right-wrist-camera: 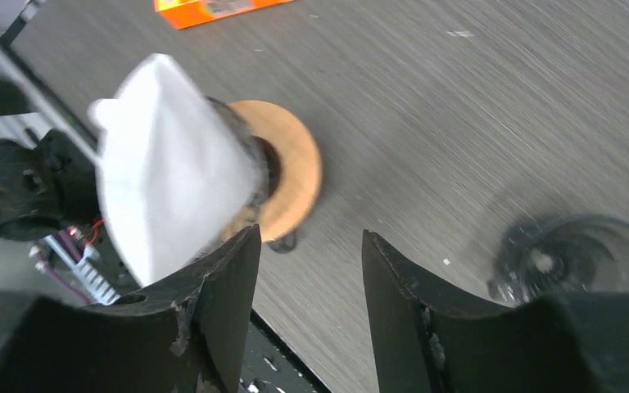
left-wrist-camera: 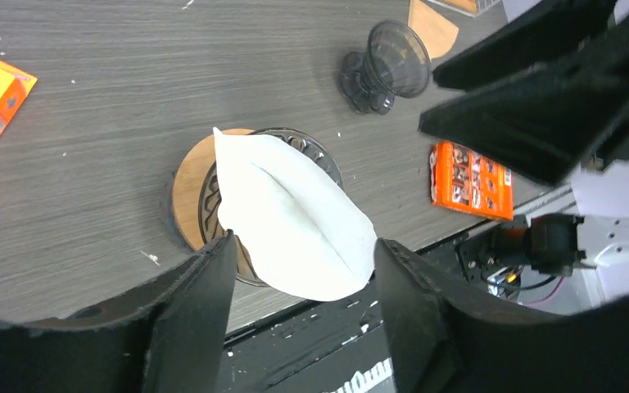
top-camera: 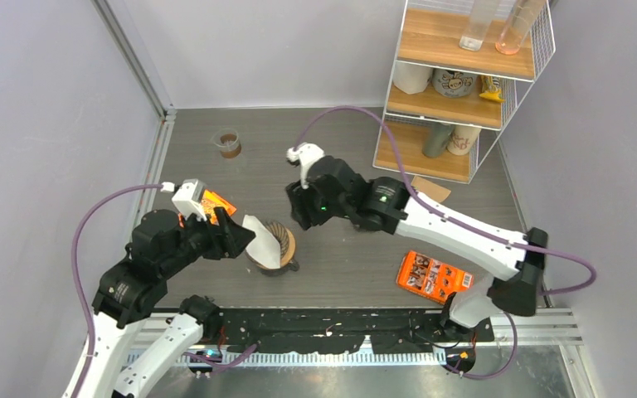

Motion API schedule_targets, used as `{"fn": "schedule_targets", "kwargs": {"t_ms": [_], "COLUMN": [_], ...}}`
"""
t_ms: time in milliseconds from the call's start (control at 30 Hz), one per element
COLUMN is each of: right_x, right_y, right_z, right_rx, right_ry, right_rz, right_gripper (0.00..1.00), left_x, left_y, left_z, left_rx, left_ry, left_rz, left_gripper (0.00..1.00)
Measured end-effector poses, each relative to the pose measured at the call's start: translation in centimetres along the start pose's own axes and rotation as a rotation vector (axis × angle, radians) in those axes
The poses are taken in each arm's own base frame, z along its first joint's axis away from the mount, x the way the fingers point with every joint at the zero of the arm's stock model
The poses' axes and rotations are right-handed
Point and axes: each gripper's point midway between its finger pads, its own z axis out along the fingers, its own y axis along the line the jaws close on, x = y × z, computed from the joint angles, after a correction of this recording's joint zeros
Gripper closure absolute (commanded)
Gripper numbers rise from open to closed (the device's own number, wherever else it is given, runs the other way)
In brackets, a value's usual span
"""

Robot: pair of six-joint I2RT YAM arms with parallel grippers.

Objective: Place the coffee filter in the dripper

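Leaning from the dripper (top-camera: 287, 245), coffee filter (top-camera: 261, 239) tilts toward open left end effector (left-wrist-camera: 303, 252) — right end effector (right-wrist-camera: 311, 239) open too.

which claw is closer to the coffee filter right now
Left. The left claw is just short of the coffee filter. The right claw hangs off to the filter's right, apart from it.

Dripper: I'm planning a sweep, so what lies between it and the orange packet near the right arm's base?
Nothing: only bare table lies between the dripper and the packet, as the top view shows.
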Motion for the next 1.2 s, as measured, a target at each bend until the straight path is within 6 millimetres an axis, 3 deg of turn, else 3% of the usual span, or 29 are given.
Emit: {"fn": "schedule_targets", "kwargs": {"t_ms": [100, 267, 367, 600, 900, 1200], "right_x": [1.2, 2.7, 3.1, 4.6, 7.1, 11.8], "right_y": [-3.9, -11.1, -13.5, -17.1, -19.5, -23.1], "right_z": [-1.0, -4.2, -5.9, -7.7, -8.1, -9.8], "right_rx": [0.053, 0.221, 0.297, 0.413, 0.503, 0.708], "right_ry": [-0.045, -0.169, -0.238, -0.301, -0.292, -0.335], "right_rz": [0.103, 0.267, 0.308, 0.372, 0.39, 0.375], "right_gripper": [0.46, 0.46, 0.46, 0.46, 0.46, 0.45], "left_x": [0.4, 1.5, 2.5, 4.0, 5.1, 6.3], "left_y": [-0.4, -1.0, -1.1, 0.2, 1.8, 2.2], "left_z": [0.3, 1.5, 2.6, 5.2, 7.3, 8.7], "left_rx": [0.02, 0.036, 0.015, -0.117, -0.234, -0.286], "left_ry": [0.033, 0.115, 0.175, 0.249, 0.307, 0.362], "left_rz": [-0.006, -0.005, 0.003, 0.017, 0.0, -0.051], "left_gripper": [0.61, 0.74, 0.82, 0.84, 0.84, 0.82]}}
